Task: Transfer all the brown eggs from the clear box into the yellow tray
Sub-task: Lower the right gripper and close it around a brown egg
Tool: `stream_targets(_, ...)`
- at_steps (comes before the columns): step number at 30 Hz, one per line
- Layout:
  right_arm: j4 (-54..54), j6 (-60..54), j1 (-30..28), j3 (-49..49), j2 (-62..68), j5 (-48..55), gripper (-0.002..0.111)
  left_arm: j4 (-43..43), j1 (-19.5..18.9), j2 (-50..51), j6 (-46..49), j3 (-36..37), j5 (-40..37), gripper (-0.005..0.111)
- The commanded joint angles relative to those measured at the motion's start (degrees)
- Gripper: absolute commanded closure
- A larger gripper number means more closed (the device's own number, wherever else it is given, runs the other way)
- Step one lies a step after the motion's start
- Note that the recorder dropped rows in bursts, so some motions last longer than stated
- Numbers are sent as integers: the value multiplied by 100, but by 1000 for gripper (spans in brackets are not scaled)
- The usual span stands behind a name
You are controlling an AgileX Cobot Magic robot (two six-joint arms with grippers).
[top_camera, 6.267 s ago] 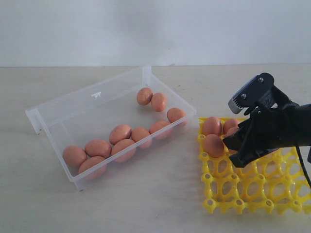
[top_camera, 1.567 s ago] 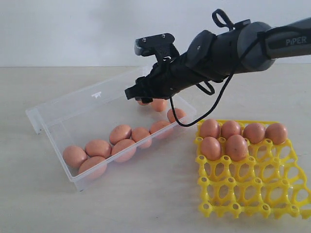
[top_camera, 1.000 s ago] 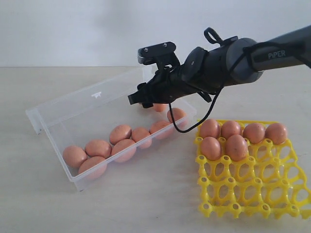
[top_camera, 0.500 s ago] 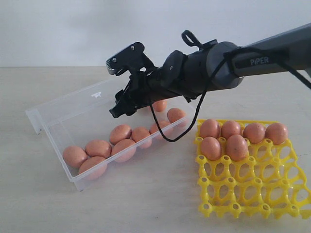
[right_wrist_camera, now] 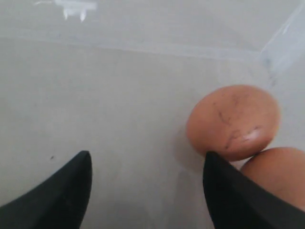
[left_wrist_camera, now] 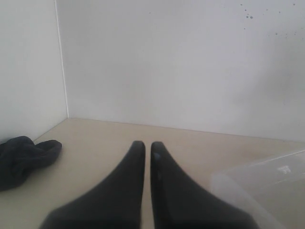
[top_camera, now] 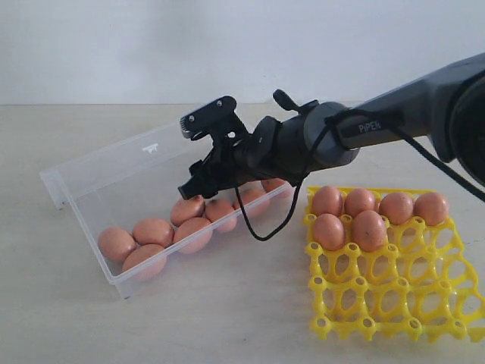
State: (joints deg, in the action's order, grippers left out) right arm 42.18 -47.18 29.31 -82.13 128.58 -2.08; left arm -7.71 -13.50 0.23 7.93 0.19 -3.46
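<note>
The right gripper (right_wrist_camera: 147, 191) stands partly open and empty, low inside the clear box (top_camera: 114, 163), its fingers spread over the bare box floor. A speckled egg (right_wrist_camera: 233, 121) lies off to one side rather than between the fingers: it sits at the tip of one finger, close enough that I cannot tell whether they touch, with a second egg pressed against it beyond. In the exterior view this puts the gripper just above the middle of the row of brown eggs (top_camera: 152, 231) along the box's near wall. At least seven eggs show in the box, and the arm may hide more at the far end. Six eggs are already seated in the yellow tray (top_camera: 326, 322) – four across the back row and two in the next – beside the box on the tabletop (top_camera: 227, 318). By my estimate the task is under halfway done, and most cups are unfilled. The left gripper (left_wrist_camera: 144, 148) is closed on nothing, well away from the eggs, near a dark cloth (left_wrist_camera: 24, 160).
</note>
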Motion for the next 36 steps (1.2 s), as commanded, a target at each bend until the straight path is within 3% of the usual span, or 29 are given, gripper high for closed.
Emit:
stream_targets(1,4,16,-11,-34,-17,658,49,1,4,-23,14,-19,57,103)
stream_targets(13,-10,16,-11,-34,-796,1294,49,1,4,-23,14,-19,45,103)
stream_targets(20,-344,-1508,-11,-34,-1042,3587,49,1,4,-23,14,-19,45,103)
stream_targets(24,-377,-2477,-11,-34,-1010,2837,49,1,4,-23,14,-19,45,103)
stream_targets(33,214,-4138,-11,-34,-760,2605,49,1,4,-23,14,-19,45,103)
stream_targets(36,245,-4189,-11,-34,-677,2576,49,1,4,-23,14,-19,45,103)
